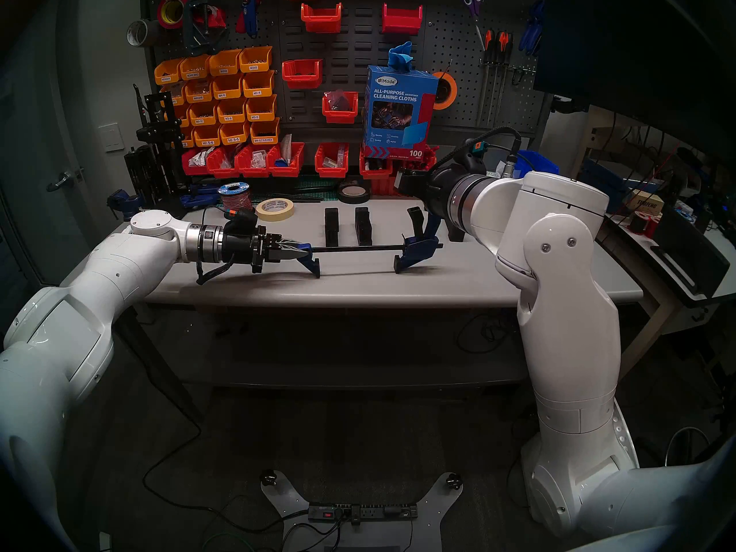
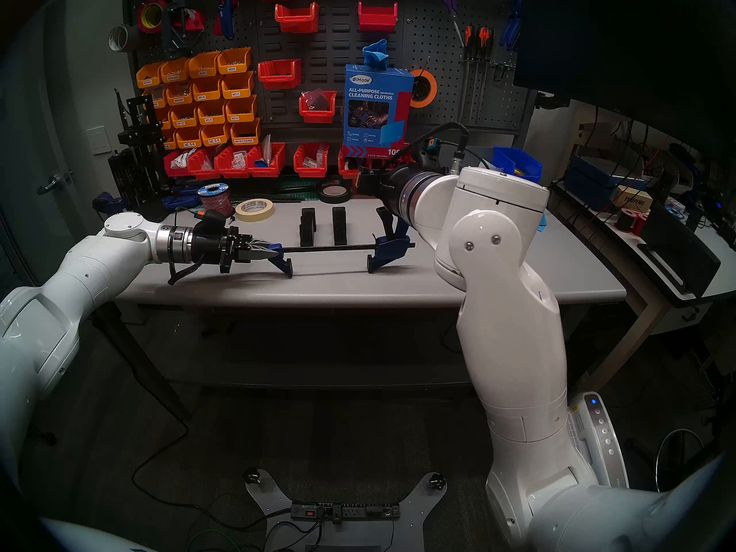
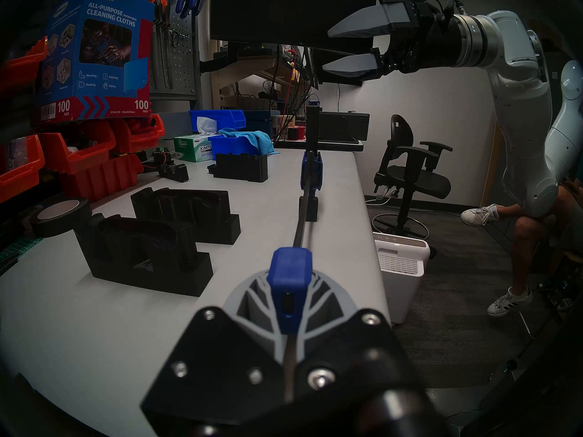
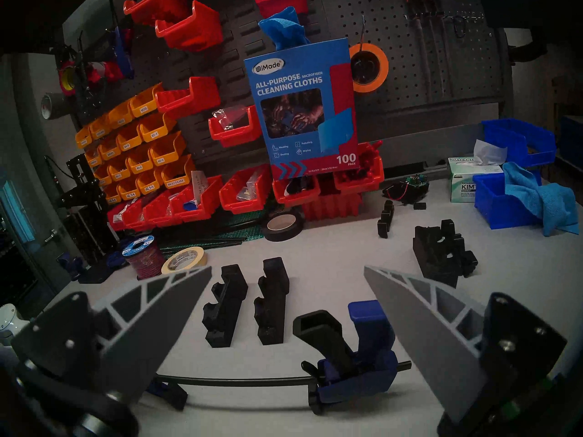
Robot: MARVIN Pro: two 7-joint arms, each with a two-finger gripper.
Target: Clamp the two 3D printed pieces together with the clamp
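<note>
1. Nearest the head camera, the left gripper (image 1: 292, 252) is closed on the fixed-jaw end of the bar clamp (image 1: 358, 249) — the blue end cap (image 3: 288, 269) sits between its fingers.
2. Both pads of the clamp rest on the grey table (image 1: 358, 284), its trigger handle (image 4: 325, 335) angled upward.
3. Just behind the bar stand the two 3D printed pieces (image 1: 331, 226) (image 1: 363, 225), upright and apart.
4. Above the handle end, the right gripper (image 4: 287, 326) hangs spread wide — empty.
5. Farther back lie a masking tape roll (image 1: 275, 209) and red bins (image 1: 286, 161).
</note>
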